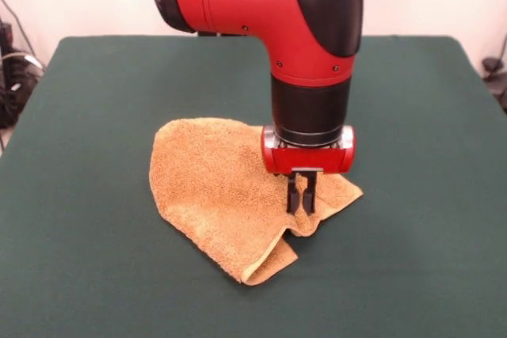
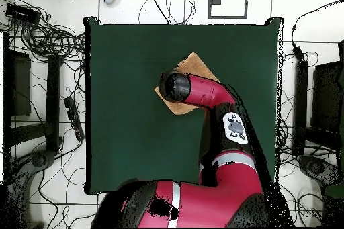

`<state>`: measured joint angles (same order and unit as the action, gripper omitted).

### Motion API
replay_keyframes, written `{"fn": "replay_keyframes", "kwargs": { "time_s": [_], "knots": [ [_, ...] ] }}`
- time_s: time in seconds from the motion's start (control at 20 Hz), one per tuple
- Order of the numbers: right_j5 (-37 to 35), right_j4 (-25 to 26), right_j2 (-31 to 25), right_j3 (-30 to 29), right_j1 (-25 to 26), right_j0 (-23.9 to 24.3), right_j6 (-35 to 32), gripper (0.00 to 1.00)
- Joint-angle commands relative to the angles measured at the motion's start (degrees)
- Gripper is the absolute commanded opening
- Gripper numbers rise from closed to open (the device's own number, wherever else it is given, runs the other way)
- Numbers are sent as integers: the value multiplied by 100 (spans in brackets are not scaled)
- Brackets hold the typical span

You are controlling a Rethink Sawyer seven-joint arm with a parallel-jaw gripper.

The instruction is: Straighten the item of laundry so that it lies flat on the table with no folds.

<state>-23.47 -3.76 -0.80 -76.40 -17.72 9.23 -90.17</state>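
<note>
The orange-tan towel (image 1: 210, 184) lies crumpled in the middle of the dark green table (image 1: 87, 116). Its front corner is folded over and a ridge rises at its right edge. My gripper (image 1: 302, 198) points straight down at that right edge. Its fingers stand close together, pinching the raised fold of the towel. In the overhead view the arm covers most of the towel (image 2: 195, 62) and hides the gripper; the table (image 2: 134, 139) shows around it.
The red and black arm (image 1: 309, 45) hangs over the towel's right part. Cables (image 2: 57, 38) and dark equipment (image 2: 322, 105) lie on the floor beside the table's left and right edges in the overhead view.
</note>
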Motion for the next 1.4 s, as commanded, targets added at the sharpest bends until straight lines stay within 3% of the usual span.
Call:
{"fn": "replay_keyframes", "kwargs": {
  "time_s": [0.05,0.25,0.55,0.8,1.1,1.4],
  "knots": [
    [-1911,581,-120,411,35,50,536,0],
    [-1971,662,-222,625,179,101,495,0],
    [-2915,679,-395,811,-290,-32,320,0],
    [-3276,740,-402,867,-449,-114,108,0],
    [-3137,696,-379,372,-829,-216,-188,0],
    [-2454,489,-381,-720,-1299,-277,-696,0]
  ]
}}
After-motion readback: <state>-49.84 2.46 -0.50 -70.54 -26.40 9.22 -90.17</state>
